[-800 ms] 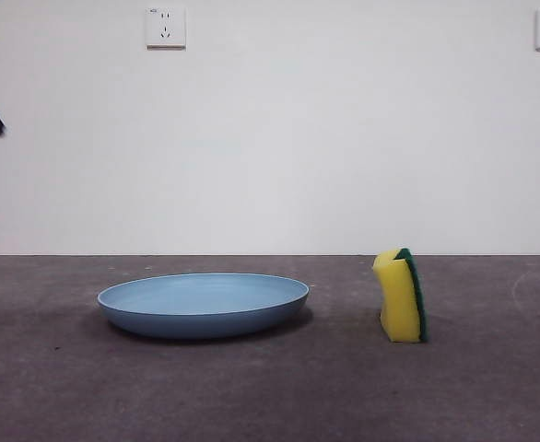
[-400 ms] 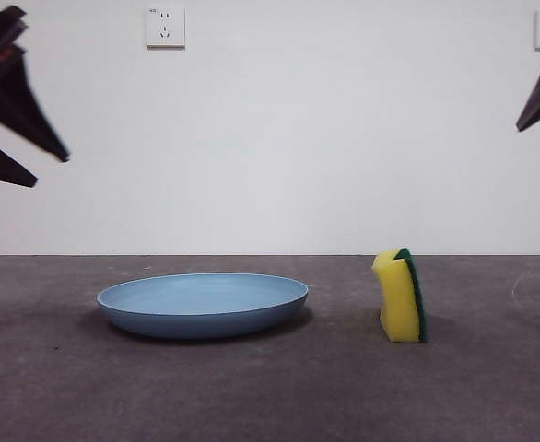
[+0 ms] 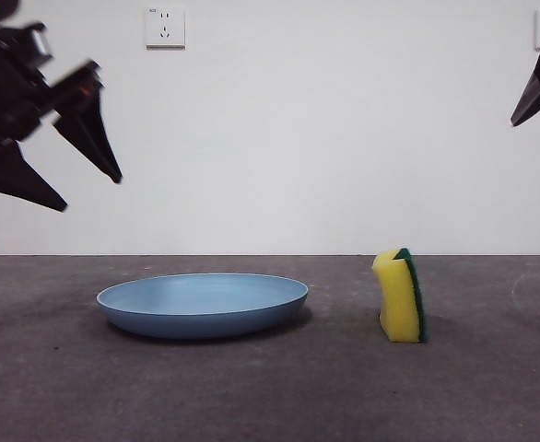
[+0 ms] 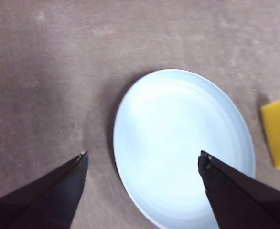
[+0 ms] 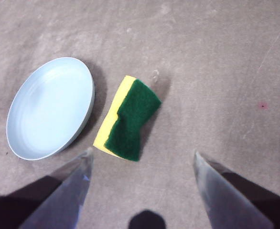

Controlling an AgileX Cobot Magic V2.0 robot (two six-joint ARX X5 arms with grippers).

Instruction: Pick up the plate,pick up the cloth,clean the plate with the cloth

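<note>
The light-blue plate [image 3: 203, 304] lies flat on the grey table, left of centre. Right of it the cloth [image 3: 401, 296], a yellow sponge with a dark green face, stands on edge. My left gripper [image 3: 90, 191] hangs open high at the left, above and left of the plate; its wrist view shows the plate [image 4: 180, 145] below the gap of the left gripper [image 4: 142, 160]. My right gripper, a black tip [image 3: 537, 87] at the top right corner, is open; its wrist view shows the cloth [image 5: 128, 118] and plate [image 5: 51, 107] below the right gripper [image 5: 142, 155].
A white wall with two sockets [image 3: 165, 28] stands behind the table. A faint red speck [image 5: 263, 105] marks the table surface beyond the cloth.
The left gripper has come in from the top left corner, moving down and right toward the plate. The right gripper's tip has grown at the top right corner. Plate and cloth have not moved.
</note>
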